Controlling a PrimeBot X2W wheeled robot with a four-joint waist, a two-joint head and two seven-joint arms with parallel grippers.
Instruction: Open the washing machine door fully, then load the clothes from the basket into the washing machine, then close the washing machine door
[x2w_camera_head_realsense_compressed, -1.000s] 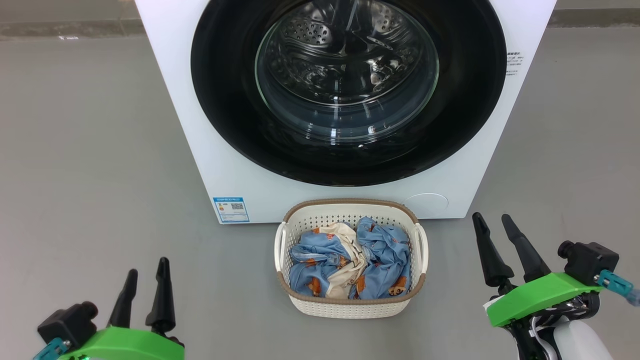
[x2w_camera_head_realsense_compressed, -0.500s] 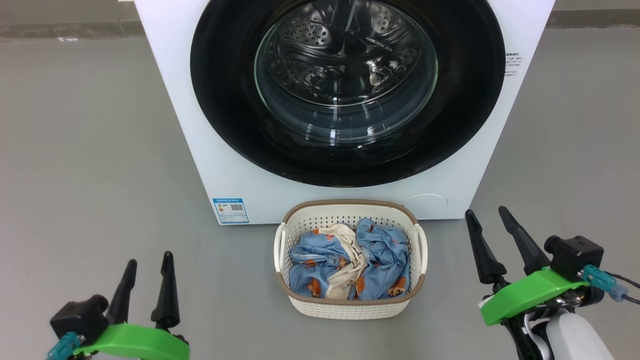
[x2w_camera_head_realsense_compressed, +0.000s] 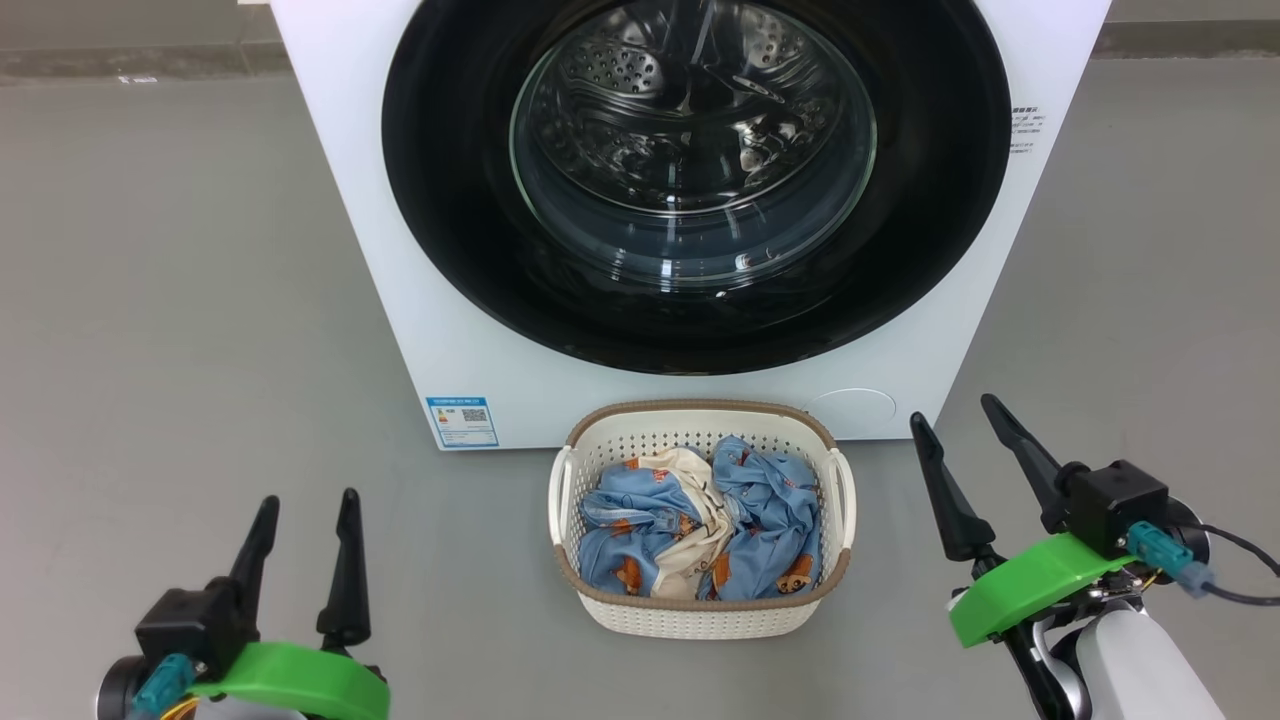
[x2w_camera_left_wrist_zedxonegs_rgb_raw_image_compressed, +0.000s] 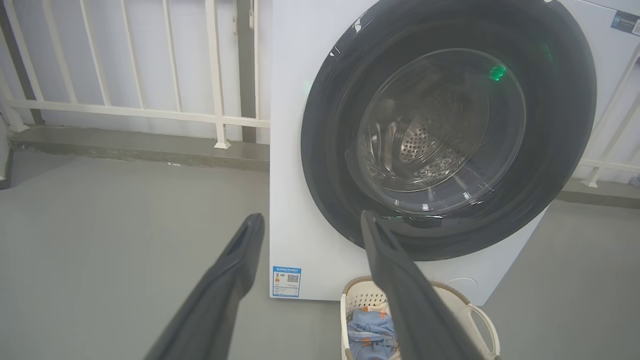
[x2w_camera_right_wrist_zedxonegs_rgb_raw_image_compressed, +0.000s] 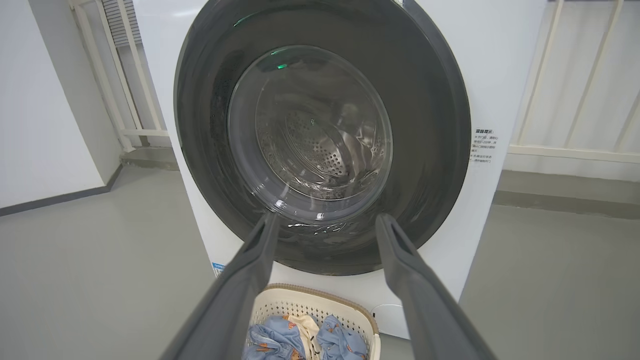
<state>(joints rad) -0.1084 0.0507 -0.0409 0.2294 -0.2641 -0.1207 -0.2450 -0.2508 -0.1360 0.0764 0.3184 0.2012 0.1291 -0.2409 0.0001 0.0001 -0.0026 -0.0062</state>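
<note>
While both sets of jaws stand spread wide with nothing held between them, they hang above the floor (x2w_camera_head_realsense_compressed: 180, 300), one on each side of the basket (x2w_camera_head_realsense_compressed: 700, 618). The left jaws' dark fingers (x2w_camera_head_realsense_compressed: 347, 570) rise from a green mount (x2w_camera_head_realsense_compressed: 300, 682) and point away toward the washer (x2w_camera_head_realsense_compressed: 440, 330). The right jaws' fingers (x2w_camera_head_realsense_compressed: 945, 495) rise from a second green mount (x2w_camera_head_realsense_compressed: 1015, 597), lean a little leftward, and have a black block (x2w_camera_head_realsense_compressed: 1115, 500) with a teal plug (x2w_camera_head_realsense_compressed: 1155, 550) just behind them. Neither set touches anything.

Between the two sets, nearer the right jaws than the left, the basket stands on the floor. The clothes (x2w_camera_head_realsense_compressed: 770, 520) lie heaped inside it below the brown rim, blue printed pieces bunched around a cream one.

Just beyond the basket, past the fingertips of both sets, the washer stands on the floor with its foot close to the basket's far rim. The door (x2w_camera_head_realsense_compressed: 450, 200) is closed, lying flat against the white front, and the steel drum (x2w_camera_head_realsense_compressed: 640, 70) shows through its glass. A blue label (x2w_camera_head_realsense_compressed: 461, 420) sits low on the front, ahead of the left jaws and left of the basket.

From the left wrist, the door lies ahead and to the right of the left jaws, and the label falls between their fingertips. From the right wrist, the door is straight ahead above the right jaws' fingertips, with the basket low between the fingers. Farther out, a white railing (x2w_camera_left_wrist_zedxonegs_rgb_raw_image_compressed: 215, 75) runs behind the washer.
</note>
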